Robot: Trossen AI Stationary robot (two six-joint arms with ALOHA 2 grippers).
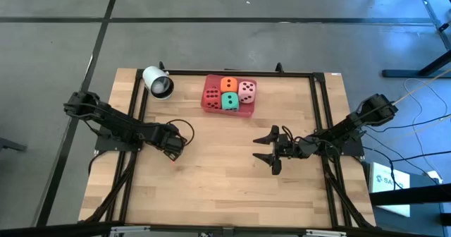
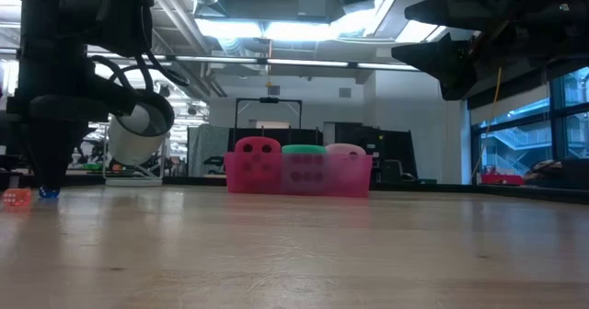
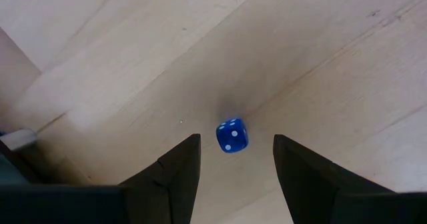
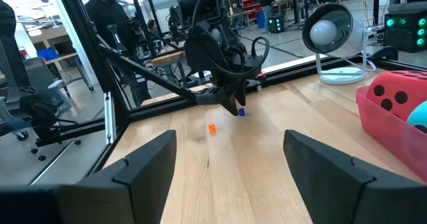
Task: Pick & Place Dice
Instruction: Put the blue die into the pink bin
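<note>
The four big soft dice (image 1: 229, 94) already sat in the pink plastic tray (image 1: 208, 104), while the left tool (image 3: 232, 159) stood released around a small blue die (image 3: 231, 135), not yet grasped, and the right tool (image 1: 271, 151) waited released.

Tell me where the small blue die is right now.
The blue die lies on the bare table, left side, between the open fingers of the left gripper, untouched.

**Surfaces as I see them**

Desk (image 1: 225, 187): pale wood planks, matt, faint grain lines. Pink tray (image 2: 354, 176): translucent plastic, slight sheen. Big dice (image 1: 230, 94) in it look soft, matt. Small blue die (image 3: 231, 135): hard glossy plastic. Left claw (image 3: 233, 167): matt black fingers (image 3: 180, 167).
</note>
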